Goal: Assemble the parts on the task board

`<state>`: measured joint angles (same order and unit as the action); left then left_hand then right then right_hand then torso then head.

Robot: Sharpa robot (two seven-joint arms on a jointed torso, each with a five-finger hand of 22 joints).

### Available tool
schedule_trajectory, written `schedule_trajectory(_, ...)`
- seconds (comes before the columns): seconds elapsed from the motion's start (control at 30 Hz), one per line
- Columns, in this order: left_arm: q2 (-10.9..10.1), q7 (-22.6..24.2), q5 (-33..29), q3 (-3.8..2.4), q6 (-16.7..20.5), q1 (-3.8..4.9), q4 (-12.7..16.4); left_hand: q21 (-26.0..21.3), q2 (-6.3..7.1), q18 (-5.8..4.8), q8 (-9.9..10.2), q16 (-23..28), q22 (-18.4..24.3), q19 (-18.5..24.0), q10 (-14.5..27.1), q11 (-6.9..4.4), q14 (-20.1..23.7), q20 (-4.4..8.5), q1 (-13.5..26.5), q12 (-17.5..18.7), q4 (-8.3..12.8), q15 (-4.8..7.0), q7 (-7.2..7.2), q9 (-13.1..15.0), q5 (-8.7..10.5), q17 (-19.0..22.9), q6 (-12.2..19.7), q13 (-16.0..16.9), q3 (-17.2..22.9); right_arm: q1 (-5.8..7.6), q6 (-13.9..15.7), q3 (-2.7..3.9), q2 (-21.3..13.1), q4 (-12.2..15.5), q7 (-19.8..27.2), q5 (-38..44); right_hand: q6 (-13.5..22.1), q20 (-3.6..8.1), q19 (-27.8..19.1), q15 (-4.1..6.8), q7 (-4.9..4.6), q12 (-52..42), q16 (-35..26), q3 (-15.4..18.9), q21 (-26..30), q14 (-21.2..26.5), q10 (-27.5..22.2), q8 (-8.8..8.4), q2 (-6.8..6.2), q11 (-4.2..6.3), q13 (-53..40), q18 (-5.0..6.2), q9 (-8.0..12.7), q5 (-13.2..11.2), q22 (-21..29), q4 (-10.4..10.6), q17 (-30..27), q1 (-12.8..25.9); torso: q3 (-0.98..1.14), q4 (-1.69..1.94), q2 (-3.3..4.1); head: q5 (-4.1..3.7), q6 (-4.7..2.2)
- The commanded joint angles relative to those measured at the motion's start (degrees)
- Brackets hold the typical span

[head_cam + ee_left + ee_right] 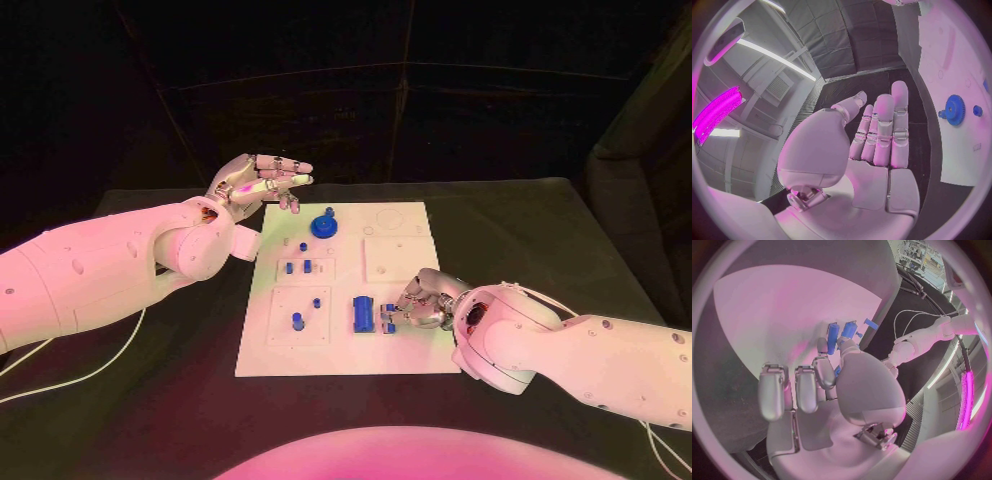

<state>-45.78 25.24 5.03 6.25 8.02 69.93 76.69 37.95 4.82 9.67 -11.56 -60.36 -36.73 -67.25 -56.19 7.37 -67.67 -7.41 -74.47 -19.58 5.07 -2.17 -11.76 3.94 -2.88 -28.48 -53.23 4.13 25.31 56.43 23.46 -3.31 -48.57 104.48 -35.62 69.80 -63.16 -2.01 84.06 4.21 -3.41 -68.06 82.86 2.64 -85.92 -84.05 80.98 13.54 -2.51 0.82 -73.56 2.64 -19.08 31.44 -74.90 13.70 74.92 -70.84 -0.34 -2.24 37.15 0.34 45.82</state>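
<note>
The task board (346, 350) is plain white, unpatterned, on a black table (548, 230). The gear (323, 226) and the small pegs (297, 320) on it are blue, as is the oblong block (362, 314). Both arms are white; the left hand (257, 183) and right hand (418, 300) are silver. White cables (58, 375) lie on the table.

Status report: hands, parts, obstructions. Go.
Left hand open, raised beside task board. Right hand raised over board, fingers at small blue part; grip unclear. Blue gear untouched.
</note>
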Motion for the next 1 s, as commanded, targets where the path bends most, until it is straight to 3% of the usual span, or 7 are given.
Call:
schedule_trajectory(0.03, 0.0, 0.0, -0.2, -0.05, -0.7, 0.09, 0.1, -0.2, -0.03, 0.82, -0.4, -0.2, 0.1, 0.1, 0.3, 0.05, 0.4, -0.26, -0.7, -0.2, 0.3, 0.02, 0.01, 0.0, -0.26, 0.1, 0.4, -0.1, 0.0, 0.07, 1.5, 0.03, 0.2, 0.2, 1.0, 0.5, -0.4, 0.32, 2.5, 0.44, -0.15, 0.1, 0.3, 0.1, -0.4, -3.4, 0.5, 0.0, 0.21, 0.05, 0.0, -0.99, -0.1, -0.3, -8.1, 0.5, 0.5, 0.5, 0.0, 0.0, -0.02, 0.04, 0.03)
schedule_trajectory(0.23, 0.0, -0.1, -0.2, -0.05, -0.8, 0.09, 0.1, -0.2, -0.03, 0.82, -0.4, -0.2, 0.1, 0.1, 0.3, 0.05, 0.4, -0.26, -0.7, -0.2, 0.3, 0.02, 0.01, 0.0, -0.26, 0.1, 0.4, -0.1, 0.0, 0.07, 0.6, 0.03, 0.3, 0.0, 0.8, 0.6, -0.5, 0.34, 2.5, 0.42, -0.16, 0.2, 0.2, 1.3, -0.4, -3.4, 0.6, -0.13, 0.03, 0.02, 0.0, -1.0, -0.5, -3.2, -8.2, 1.3, 0.5, 1.6, -0.02, 0.02, -0.07, 0.03, 0.1)
schedule_trajectory(0.43, 0.1, -0.2, -0.2, -0.05, -0.9, 0.1, 0.0, -0.2, -0.03, 0.82, -0.4, -0.2, 0.1, 0.1, 0.3, 0.05, 0.4, -0.26, -0.7, -0.2, 0.3, 0.02, 0.01, 0.0, -0.26, 0.1, 0.4, -0.1, 0.0, 0.08, -1.8, 0.03, 0.4, -0.3, -0.2, 1.1, -0.3, 0.26, 2.4, 0.36, -0.2, 0.6, 0.1, 4.1, -0.3, -3.4, 0.5, -0.37, 0.03, -0.09, 0.0, -0.97, -1.3, -14.1, -8.1, 2.2, 0.3, 2.7, -0.04, 0.05, -0.07, -0.03, 0.13)
schedule_trajectory(0.57, 0.0, -0.3, -0.2, -0.05, -0.9, 0.1, 0.0, -0.2, -0.03, 0.82, -0.4, -0.2, 0.1, 0.1, 0.3, 0.05, 0.4, -0.26, -0.7, -0.2, 0.3, 0.02, 0.01, 0.0, -0.26, 0.1, 0.4, -0.1, 0.0, 0.08, -2.9, 0.03, 0.3, -0.4, -0.9, 1.7, -0.2, 0.21, 2.4, 0.3, -0.26, 0.8, 0.0, 5.1, -0.2, -3.3, 0.4, -0.5, 0.13, -0.13, 0.0, -0.95, -1.6, -16.7, -8.0, 2.3, 0.2, 2.9, -0.01, 0.0, -0.06, 0.04, 0.18)
schedule_trajectory(0.7, 0.0, -0.3, -0.2, -0.05, -0.9, 0.1, 0.0, -0.2, -0.03, 0.82, -0.4, -0.2, 0.1, 0.1, 0.3, 0.05, 0.4, -0.26, -0.7, -0.2, 0.3, 0.02, 0.01, 0.0, -0.26, 0.1, 0.4, -0.1, 0.0, 0.08, -2.8, 0.03, 0.2, -0.5, -0.9, 2.2, -0.2, 0.2, 2.4, 0.29, -0.26, 0.9, -0.1, 5.4, -0.2, -3.3, 0.4, -0.53, 0.31, -0.14, 0.0, -0.94, -1.7, -17.1, -7.9, 2.3, 0.1, 2.7, -0.01, -0.01, -0.07, -0.01, 0.15)
schedule_trajectory(0.83, 0.0, -0.3, -0.2, -0.05, -0.9, 0.1, 0.0, -0.2, -0.03, 0.82, -0.4, -0.2, 0.1, 0.1, 0.3, 0.05, 0.4, -0.26, -0.7, -0.2, 0.3, 0.02, 0.01, 0.0, -0.26, 0.1, 0.4, -0.1, 0.0, 0.08, -0.9, 0.03, -0.2, -0.3, 0.6, 2.7, -0.1, 0.23, 2.4, 0.34, -0.25, 0.7, -0.1, 4.9, -0.2, -3.3, 0.5, -0.61, 1.39, -0.09, -0.3, -0.94, -2.0, -15.5, -8.0, 0.9, 0.2, 0.2, 0.02, -0.02, -0.07, -0.05, 0.12)
schedule_trajectory(1.0, 0.0, -0.3, -0.2, -0.05, -0.9, 0.1, 0.0, -0.2, -0.03, 0.82, -0.4, -0.2, 0.1, 0.1, 0.3, 0.05, 0.4, -0.26, -0.7, -0.2, 0.3, 0.02, 0.01, 0.0, -0.26, 0.1, 0.4, -0.1, 0.0, 0.08, 4.1, 0.03, -1.6, 0.1, 10.4, 2.5, 1.6, 0.19, 2.1, 0.2, -0.76, 1.4, -0.3, 3.9, 0.2, -3.3, 0.0, -1.73, 1.97, -0.4, 0.0, -0.81, -2.0, -13.4, -7.4, -2.4, -0.1, -4.8, 0.0, 0.04, -0.07, -0.07, 0.0)
